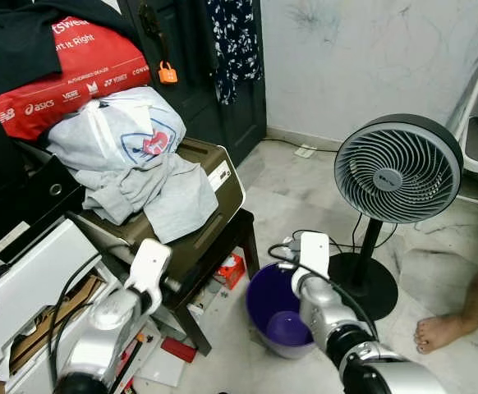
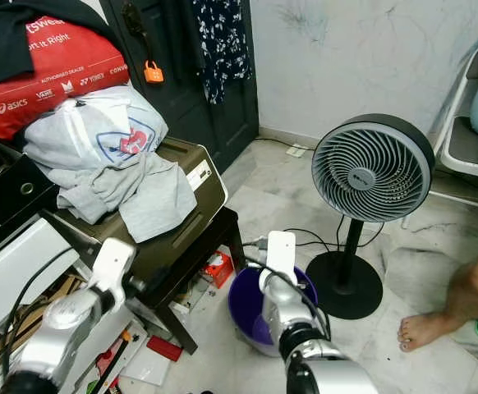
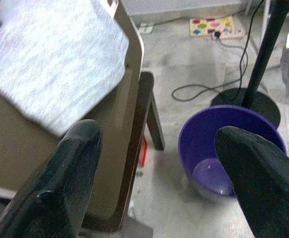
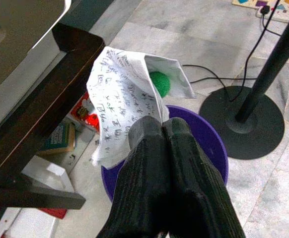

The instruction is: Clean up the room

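A purple bucket (image 1: 265,305) stands on the floor beside the dark stool. My right gripper (image 4: 162,128) is shut on a crumpled white printed paper (image 4: 122,94) with something green (image 4: 160,83) wrapped in it. It holds the paper just above the bucket's rim (image 4: 211,151). The right arm (image 1: 314,283) reaches down over the bucket. My left gripper (image 3: 159,163) is open with nothing between its fingers, raised next to the stool, with the bucket (image 3: 204,131) below and ahead of it. The left arm (image 1: 136,287) is near the stool's front corner.
A standing fan (image 1: 398,168) with a round black base (image 1: 370,283) and a trailing cable stands right behind the bucket. The stool (image 1: 222,238) carries a brown case and a pile of clothes (image 1: 140,164). Small litter (image 1: 232,269) lies under it. A person's bare foot (image 1: 444,330) rests at the right.
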`<state>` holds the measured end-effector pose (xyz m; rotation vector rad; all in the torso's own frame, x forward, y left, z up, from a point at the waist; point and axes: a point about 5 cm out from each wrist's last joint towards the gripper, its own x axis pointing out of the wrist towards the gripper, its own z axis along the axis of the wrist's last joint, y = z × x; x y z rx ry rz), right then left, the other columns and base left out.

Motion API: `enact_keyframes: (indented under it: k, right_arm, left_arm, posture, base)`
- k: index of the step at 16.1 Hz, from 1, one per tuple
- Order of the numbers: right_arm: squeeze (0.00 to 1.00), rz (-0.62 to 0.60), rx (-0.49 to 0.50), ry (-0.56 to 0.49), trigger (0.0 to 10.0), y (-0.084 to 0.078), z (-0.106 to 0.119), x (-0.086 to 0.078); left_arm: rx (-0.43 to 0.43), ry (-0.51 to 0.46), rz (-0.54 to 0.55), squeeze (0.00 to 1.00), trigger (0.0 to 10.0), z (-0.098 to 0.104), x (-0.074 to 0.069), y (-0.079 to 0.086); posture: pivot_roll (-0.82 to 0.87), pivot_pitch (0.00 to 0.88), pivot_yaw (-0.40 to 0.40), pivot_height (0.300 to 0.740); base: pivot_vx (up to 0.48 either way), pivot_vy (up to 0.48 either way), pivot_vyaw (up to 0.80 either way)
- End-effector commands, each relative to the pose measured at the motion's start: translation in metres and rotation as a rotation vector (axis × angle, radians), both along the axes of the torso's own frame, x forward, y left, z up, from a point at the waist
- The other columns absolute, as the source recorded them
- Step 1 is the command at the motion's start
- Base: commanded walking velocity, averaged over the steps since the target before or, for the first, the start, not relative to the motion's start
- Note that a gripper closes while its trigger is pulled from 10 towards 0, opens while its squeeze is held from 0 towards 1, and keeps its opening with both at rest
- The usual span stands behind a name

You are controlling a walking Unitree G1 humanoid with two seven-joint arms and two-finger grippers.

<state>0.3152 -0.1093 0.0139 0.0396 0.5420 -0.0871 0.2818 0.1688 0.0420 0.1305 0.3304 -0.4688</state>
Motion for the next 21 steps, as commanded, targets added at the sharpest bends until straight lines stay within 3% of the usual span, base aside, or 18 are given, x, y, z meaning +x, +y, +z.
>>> enact_keyframes:
  k: [1, 12, 21]
  right_arm:
    - [0.00, 0.003, 0.015, -0.004, 10.0, 0.004, 0.004, 0.003]
    - [0.00, 0.009, -0.037, -0.031, 10.0, -0.007, 0.014, 0.014]
    - [0.00, 0.035, -0.032, 0.076, 10.0, -0.006, -0.006, -0.003]
  left_arm:
    - [0.010, 0.003, 0.005, 0.00, 10.0, -0.002, 0.001, 0.002]
    - [-0.036, -0.041, 0.026, 0.00, 10.0, -0.002, 0.021, -0.017]
    - [-0.015, 0.021, 0.117, 0.00, 10.0, -0.019, 0.022, -0.015]
  posture:
    - [-0.05, 0.000, 0.149, 0.740]
    - [-0.10, 0.000, 0.082, 0.740]
    - [-0.11, 0.000, 0.050, 0.740]
  base:
    - [0.341, 0.000, 0.00]
    - [0.388, 0.000, 0.00]
    - [0.000, 0.000, 0.00]
